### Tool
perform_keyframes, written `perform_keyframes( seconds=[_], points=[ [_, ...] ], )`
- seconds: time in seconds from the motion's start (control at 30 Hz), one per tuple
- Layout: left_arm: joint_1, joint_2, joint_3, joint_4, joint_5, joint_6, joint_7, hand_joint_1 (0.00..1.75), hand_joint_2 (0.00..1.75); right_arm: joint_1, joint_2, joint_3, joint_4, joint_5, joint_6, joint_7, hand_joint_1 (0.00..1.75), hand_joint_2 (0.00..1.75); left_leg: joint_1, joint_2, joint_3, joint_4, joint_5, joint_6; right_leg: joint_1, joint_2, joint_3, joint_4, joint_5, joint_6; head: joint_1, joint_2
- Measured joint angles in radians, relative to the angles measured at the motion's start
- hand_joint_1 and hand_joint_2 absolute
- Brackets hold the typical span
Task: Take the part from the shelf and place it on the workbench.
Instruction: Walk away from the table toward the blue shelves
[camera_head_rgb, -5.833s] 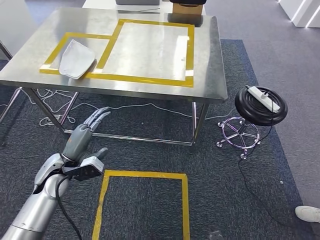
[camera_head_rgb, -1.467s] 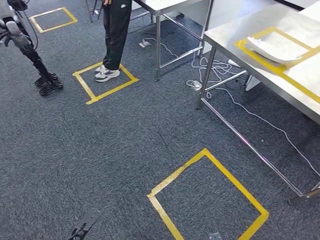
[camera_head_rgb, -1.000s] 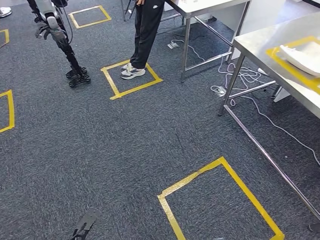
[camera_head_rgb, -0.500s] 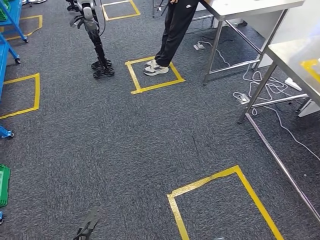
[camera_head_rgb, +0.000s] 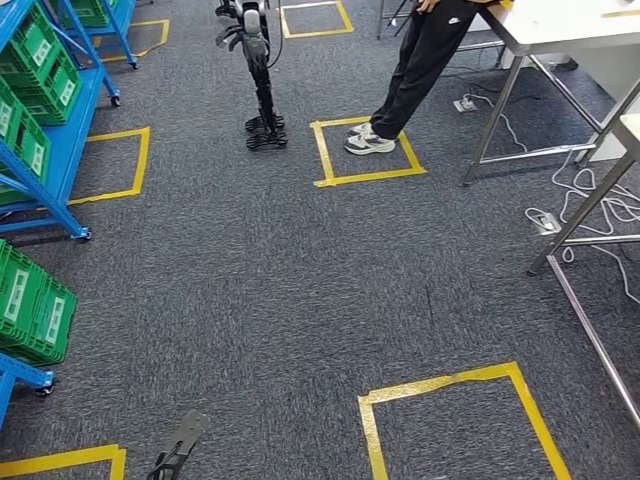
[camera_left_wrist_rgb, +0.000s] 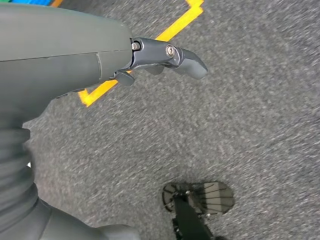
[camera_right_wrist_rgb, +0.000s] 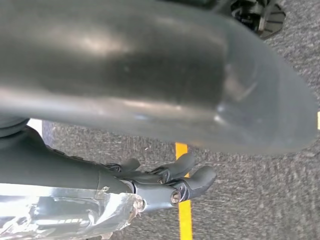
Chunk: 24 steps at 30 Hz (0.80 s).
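Observation:
A blue shelf (camera_head_rgb: 72, 130) with green bins (camera_head_rgb: 34, 310) stands along the left of the head view. I cannot make out any part in the bins. Only a corner and the legs of the steel workbench (camera_head_rgb: 585, 205) show at the right edge. My left hand (camera_left_wrist_rgb: 113, 60) hangs over the grey carpet with its fingers stretched out and nothing in it. My right hand (camera_right_wrist_rgb: 151, 185) also hangs over the carpet, fingers loosely bent and apart, holding nothing.
Another robot (camera_head_rgb: 256, 70) stands at the back. Beside it a person (camera_head_rgb: 423, 70) stands in a yellow tape square (camera_head_rgb: 366, 150) and leans on a white table (camera_head_rgb: 573, 20). Cables (camera_head_rgb: 596, 200) lie under the workbench. A second tape square (camera_head_rgb: 460, 420) marks the floor nearby.
The camera has swung left: the workbench with the white part has slid out at the right, and the blue shelf with green bins has come in at the left.

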Motion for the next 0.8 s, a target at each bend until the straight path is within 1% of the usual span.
perform_keyframes(
  seconds=[0.03,0.07,0.1,0.13,0.17,0.2,0.23,0.27,0.3,0.33,0.37,0.4,0.43,0.47,0.5,0.53,0.57,0.6,0.63,0.67,0.7,0.73,0.77,0.8],
  points=[
    [0.002,0.000,0.002,0.000,-0.001,0.000,0.000,0.00,1.75,0.000,0.000,0.000,0.000,0.000,0.000,0.000,0.00,0.00,0.000,0.013,-0.005,0.007,-0.006,-0.005,0.000,-0.009,0.001,-0.004,0.004,-0.007,-0.001,0.000],
    [0.001,0.000,0.003,0.000,-0.003,0.000,0.000,0.00,1.75,0.000,0.000,0.000,0.000,0.001,0.000,0.000,0.00,0.00,-0.002,0.034,-0.017,0.031,-0.024,-0.008,-0.001,-0.020,0.001,-0.009,0.008,-0.012,-0.003,0.000],
    [-0.001,-0.001,0.004,0.000,-0.005,-0.001,0.000,0.00,1.75,0.000,0.000,0.000,0.000,0.002,0.000,-0.001,0.00,0.00,-0.003,0.059,-0.038,0.075,-0.053,-0.011,-0.001,-0.033,0.002,-0.013,0.011,-0.017,-0.005,0.000],
    [-0.004,-0.002,0.004,0.000,-0.007,-0.001,-0.001,0.00,1.75,0.001,-0.001,0.000,0.000,0.002,0.000,-0.001,0.00,0.00,-0.005,0.083,-0.066,0.135,-0.087,-0.014,0.000,-0.045,0.002,-0.014,0.011,-0.019,-0.008,0.000],
    [-0.007,-0.004,0.005,0.000,-0.009,-0.002,-0.001,0.00,1.75,0.002,-0.002,0.000,0.000,0.003,0.000,-0.001,0.00,0.00,-0.004,0.093,-0.097,0.201,-0.119,-0.016,0.001,-0.060,0.001,-0.015,0.011,-0.020,-0.009,0.000],
    [-0.008,-0.005,0.005,0.000,-0.011,-0.003,-0.001,0.00,1.75,0.002,-0.003,0.000,-0.001,0.004,0.000,0.000,0.00,0.00,-0.004,0.097,-0.120,0.251,-0.136,-0.018,0.002,-0.074,0.000,-0.014,0.011,-0.021,-0.009,0.000],
    [-0.007,-0.006,0.005,0.000,-0.013,-0.004,-0.001,0.00,1.75,0.002,-0.003,0.000,-0.001,0.005,0.000,0.000,0.00,0.00,-0.004,0.100,-0.128,0.272,-0.135,-0.019,0.002,-0.087,0.000,-0.014,0.010,-0.021,-0.009,0.000],
    [-0.006,-0.006,0.005,0.000,-0.015,-0.005,-0.001,0.00,1.75,0.002,-0.004,0.000,0.000,0.006,0.000,0.000,0.00,0.00,-0.004,0.103,-0.119,0.257,-0.117,-0.020,0.002,-0.099,0.000,-0.014,0.010,-0.021,-0.009,0.000],
    [-0.005,-0.006,0.005,0.000,-0.017,-0.006,-0.001,0.00,1.75,0.001,-0.004,0.000,0.000,0.007,0.000,0.001,0.00,0.00,-0.003,0.110,-0.092,0.209,-0.085,-0.020,0.002,-0.110,0.002,-0.014,0.009,-0.019,-0.010,0.000],
    [-0.005,-0.006,0.006,0.000,-0.018,-0.007,-0.001,0.00,1.75,0.001,-0.004,0.000,0.000,0.007,0.000,0.001,0.00,0.00,-0.004,0.129,-0.056,0.145,-0.053,-0.019,0.002,-0.120,0.003,-0.014,0.007,-0.017,-0.010,0.000],
    [-0.008,-0.006,0.006,0.000,-0.019,-0.007,-0.001,0.00,1.75,0.001,-0.004,0.000,-0.001,0.007,0.000,0.001,0.00,0.00,-0.006,0.153,-0.021,0.080,-0.032,-0.019,0.006,-0.129,0.004,-0.011,0.003,-0.012,-0.011,0.000],
    [-0.011,-0.007,0.006,0.000,-0.020,-0.007,-0.001,0.00,1.75,0.000,-0.004,0.000,-0.001,0.008,0.000,0.001,0.00,0.00,-0.007,0.171,0.002,0.036,-0.020,-0.013,0.010,-0.139,0.005,-0.009,0.000,-0.008,-0.010,0.000],
    [-0.013,-0.008,0.006,0.000,-0.021,-0.007,-0.001,0.00,1.75,0.000,-0.004,0.000,-0.001,0.008,0.000,0.001,0.00,0.00,-0.009,0.183,0.013,0.012,-0.019,-0.007,0.014,-0.149,0.005,-0.007,-0.003,-0.003,-0.009,0.000],
    [-0.013,-0.009,0.007,0.000,-0.023,-0.008,-0.001,0.00,1.75,-0.001,-0.004,0.000,-0.001,0.009,0.000,0.001,0.00,0.00,-0.011,0.180,0.014,0.004,-0.022,0.000,0.017,-0.159,0.006,-0.006,-0.006,0.000,-0.007,0.000],
    [-0.012,-0.009,0.008,0.000,-0.025,-0.008,-0.001,0.00,1.75,-0.002,-0.004,0.000,-0.001,0.010,0.000,0.001,0.00,0.00,-0.010,0.168,0.012,0.005,-0.022,0.009,0.017,-0.168,0.008,-0.006,-0.008,0.004,-0.005,0.000],
    [-0.010,-0.009,0.010,0.000,-0.027,-0.008,-0.001,0.00,1.75,-0.003,-0.004,0.000,-0.001,0.011,0.001,0.001,0.00,0.00,-0.009,0.158,0.012,0.004,-0.021,0.015,0.016,-0.161,0.008,-0.002,-0.015,0.009,-0.003,0.000],
    [-0.009,-0.008,0.011,0.000,-0.029,-0.008,-0.001,0.00,1.75,-0.005,-0.004,0.000,-0.001,0.012,0.001,0.000,0.00,0.00,-0.008,0.149,0.012,0.003,-0.020,0.020,0.013,-0.142,0.003,0.015,-0.029,0.014,-0.002,0.000],
    [-0.010,-0.008,0.012,0.000,-0.029,-0.008,-0.001,0.00,1.75,-0.004,-0.004,0.000,-0.001,0.012,0.001,0.000,0.00,0.00,-0.006,0.138,0.013,0.002,-0.019,0.026,0.011,-0.115,-0.015,0.057,-0.054,0.019,-0.001,0.000],
    [-0.011,-0.008,0.013,0.000,-0.029,-0.008,-0.001,0.00,1.75,-0.003,-0.004,0.000,-0.001,0.012,0.001,0.000,0.00,0.00,-0.006,0.126,0.012,0.002,-0.018,0.031,0.009,-0.086,-0.043,0.118,-0.086,0.022,0.001,0.000],
    [-0.013,-0.008,0.013,0.000,-0.030,-0.008,-0.002,0.00,1.75,-0.001,-0.004,0.000,-0.001,0.012,0.002,0.001,0.00,0.00,-0.006,0.113,0.012,0.003,-0.018,0.034,0.008,-0.069,-0.078,0.191,-0.118,0.023,0.002,0.000],
    [-0.014,-0.009,0.013,0.000,-0.030,-0.008,-0.002,0.00,1.75,0.001,-0.004,0.000,-0.001,0.012,0.003,0.001,0.00,0.00,-0.006,0.099,0.012,0.003,-0.018,0.036,0.008,-0.061,-0.110,0.256,-0.140,0.023,0.003,0.000],
    [-0.013,-0.009,0.013,0.000,-0.030,-0.008,-0.002,0.00,1.75,0.002,-0.004,-0.001,-0.001,0.011,0.003,0.001,0.00,0.00,-0.007,0.085,0.012,0.003,-0.017,0.037,0.009,-0.058,-0.130,0.288,-0.144,0.021,0.004,0.000],
    [-0.012,-0.009,0.013,0.000,-0.030,-0.008,-0.002,0.00,1.75,0.003,-0.004,-0.001,-0.001,0.011,0.004,0.001,0.00,0.00,-0.007,0.071,0.012,0.003,-0.017,0.036,0.008,-0.056,-0.131,0.282,-0.127,0.019,0.004,0.000],
    [-0.011,-0.008,0.013,0.000,-0.031,-0.008,-0.002,0.00,1.75,0.002,-0.004,-0.001,-0.001,0.011,0.005,0.001,0.00,0.00,-0.007,0.058,0.013,0.003,-0.016,0.036,0.008,-0.052,-0.112,0.236,-0.094,0.016,0.004,0.000]
  ],
)
